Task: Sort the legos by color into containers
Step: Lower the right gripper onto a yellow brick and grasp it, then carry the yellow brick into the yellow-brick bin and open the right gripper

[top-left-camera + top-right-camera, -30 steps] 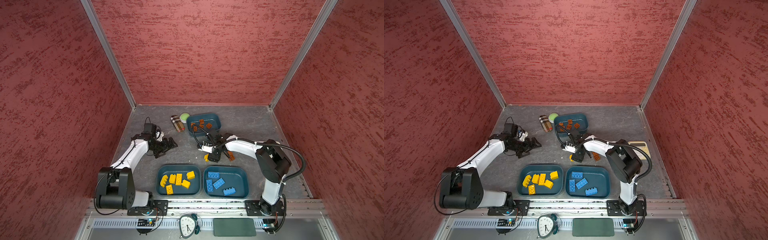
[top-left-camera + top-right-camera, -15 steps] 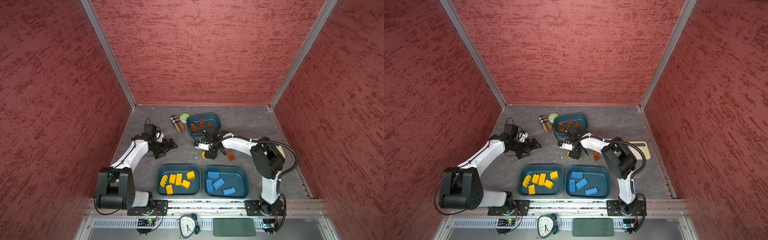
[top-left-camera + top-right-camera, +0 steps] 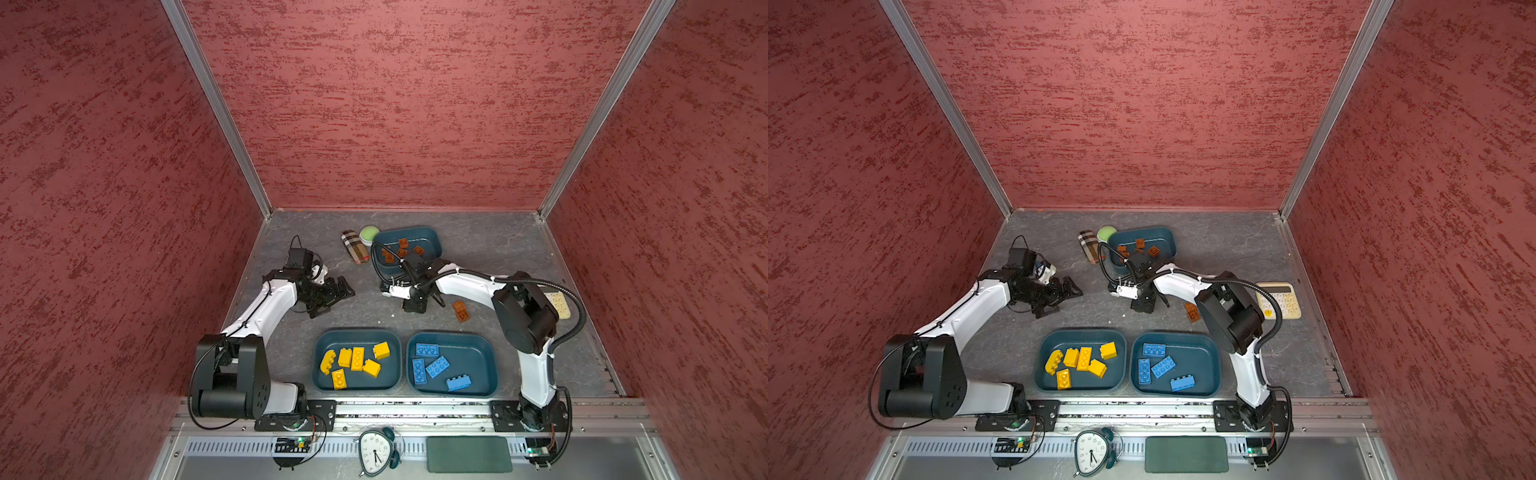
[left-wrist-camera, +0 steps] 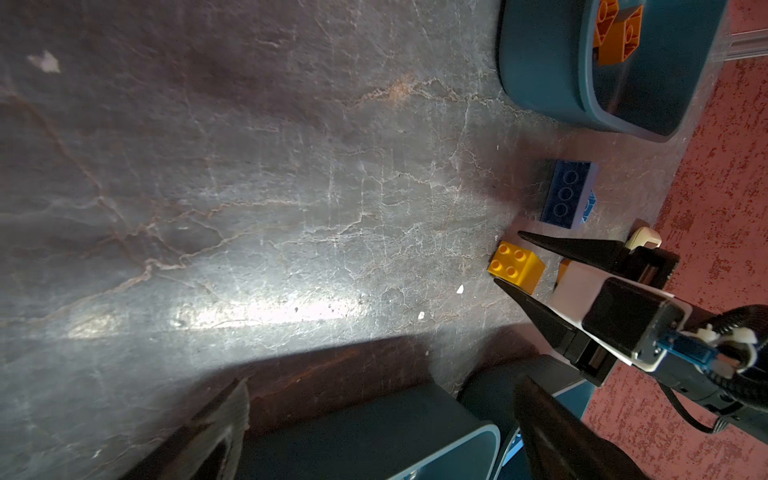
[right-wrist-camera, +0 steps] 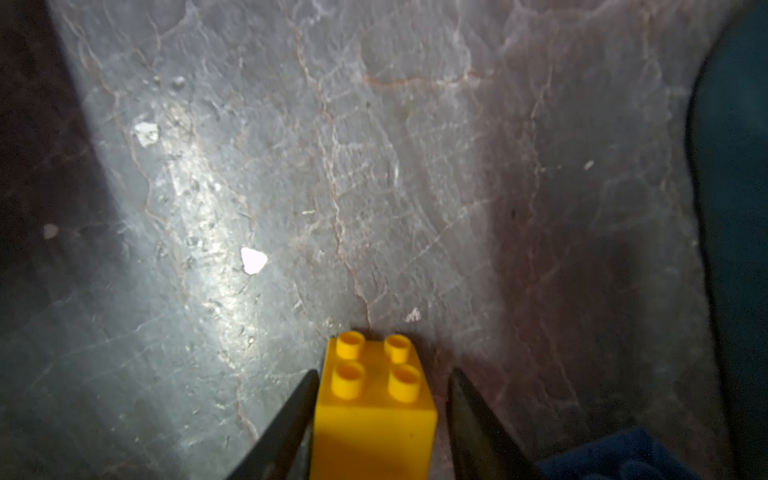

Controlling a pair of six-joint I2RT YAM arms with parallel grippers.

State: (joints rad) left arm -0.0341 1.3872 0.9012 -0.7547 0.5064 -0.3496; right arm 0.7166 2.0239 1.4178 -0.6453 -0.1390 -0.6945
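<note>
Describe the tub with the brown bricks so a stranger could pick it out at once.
On the grey table, look to the far side, near the back wall. A dark teal tub sits there beside a green-topped puck. Unlike the yellow-brick tub and the blue-brick tub, side by side at the near edge, it sits apart and holds small brown bricks.

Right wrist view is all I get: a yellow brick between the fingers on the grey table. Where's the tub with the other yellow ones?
Observer: The tub of yellow bricks sits at the near edge of the table, just left of the tub of blue bricks in both top views.
Operator: Where's the other arm?
Observer: The left gripper hangs open over the table, farther left, apart from both tubs.
Operator: Anything else loose?
Observer: A brown brick lies on the table, right of the right gripper.
</note>
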